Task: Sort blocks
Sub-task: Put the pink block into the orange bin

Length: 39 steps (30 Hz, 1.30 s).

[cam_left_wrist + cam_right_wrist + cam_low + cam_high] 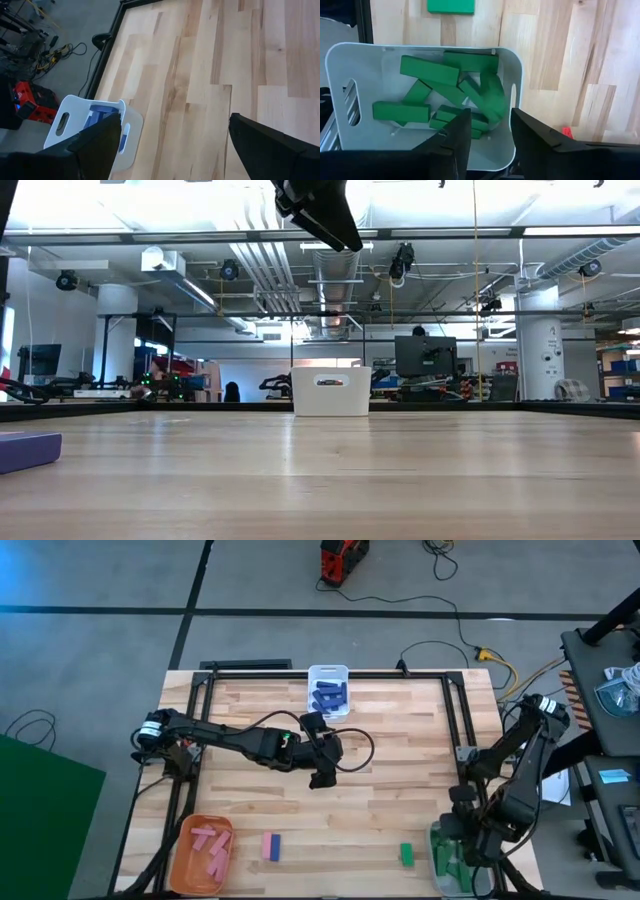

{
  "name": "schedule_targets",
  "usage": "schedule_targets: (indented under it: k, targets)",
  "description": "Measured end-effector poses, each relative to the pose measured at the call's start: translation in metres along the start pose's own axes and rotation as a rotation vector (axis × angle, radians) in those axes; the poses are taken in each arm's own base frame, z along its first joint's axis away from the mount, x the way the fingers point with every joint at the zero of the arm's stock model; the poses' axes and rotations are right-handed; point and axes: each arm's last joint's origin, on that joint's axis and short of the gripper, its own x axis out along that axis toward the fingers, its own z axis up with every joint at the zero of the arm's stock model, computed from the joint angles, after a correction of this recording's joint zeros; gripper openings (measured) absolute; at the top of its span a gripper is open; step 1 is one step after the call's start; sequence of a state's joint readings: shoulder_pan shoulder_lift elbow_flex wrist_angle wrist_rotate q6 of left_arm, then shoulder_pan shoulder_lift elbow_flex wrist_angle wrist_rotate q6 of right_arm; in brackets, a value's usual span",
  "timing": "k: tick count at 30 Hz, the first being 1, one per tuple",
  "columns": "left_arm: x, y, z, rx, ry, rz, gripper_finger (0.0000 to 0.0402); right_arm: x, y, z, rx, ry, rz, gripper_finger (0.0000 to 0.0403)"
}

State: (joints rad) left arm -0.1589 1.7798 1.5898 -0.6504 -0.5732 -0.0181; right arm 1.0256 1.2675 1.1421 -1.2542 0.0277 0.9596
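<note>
My left gripper [322, 778] hangs open over the middle of the table with nothing between its fingers [175, 119]. Behind it at the far edge stands a white bin [328, 692] of blue blocks [95, 119]. An orange bin [203, 850] at the near left holds pink blocks. A pink block [267, 846] and a blue block [276, 848] lie side by side flat on the table near the front. One green block [407, 854] lies flat at the near right. My right gripper [490, 112] stands open above a grey bin [517, 75] of green blocks [430, 70].
A black frame [205, 700] runs along the table's left, far and right edges. The wood between the bins is bare but for the three loose blocks. In the low view the white bin [330, 390] stands far off and a blue block [28, 450] lies at the near left.
</note>
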Motion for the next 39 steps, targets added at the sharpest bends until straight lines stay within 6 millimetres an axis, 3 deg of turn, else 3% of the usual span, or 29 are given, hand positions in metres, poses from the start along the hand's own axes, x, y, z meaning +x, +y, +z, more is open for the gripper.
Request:
schedule_targets:
  k: [5, 13, 22, 26, 33, 39]
  targets:
    - [0.000, 0.000, 0.000, 0.000, 0.000, -0.001, 0.0341, -0.004, 0.001, 0.001, 0.002, -0.009, 0.012, 0.0121]
    - [0.000, 0.000, 0.000, 0.000, 0.000, -0.002, 0.0341, -0.018, 0.002, 0.009, 0.027, -0.044, 0.054, 0.0071]
    - [-0.008, 0.003, -0.003, -0.083, 0.037, -0.070, 0.0341, -0.040, -0.025, 0.049, 0.208, -0.222, -0.001, 0.0013]
    - [-0.021, 0.010, -0.015, -0.170, 0.146, -0.079, 0.0341, -0.049, -0.045, 0.066, 0.249, -0.325, -0.063, 0.0012]
    - [-0.053, 0.023, -0.039, -0.393, 0.424, -0.166, 0.0341, -0.068, -0.067, 0.071, 0.283, -0.606, -0.211, 0.0013]
    - [-0.067, 0.015, -0.046, -0.691, 0.661, -0.325, 0.0341, -0.078, -0.093, 0.082, 0.468, -0.697, -0.223, 0.0013]
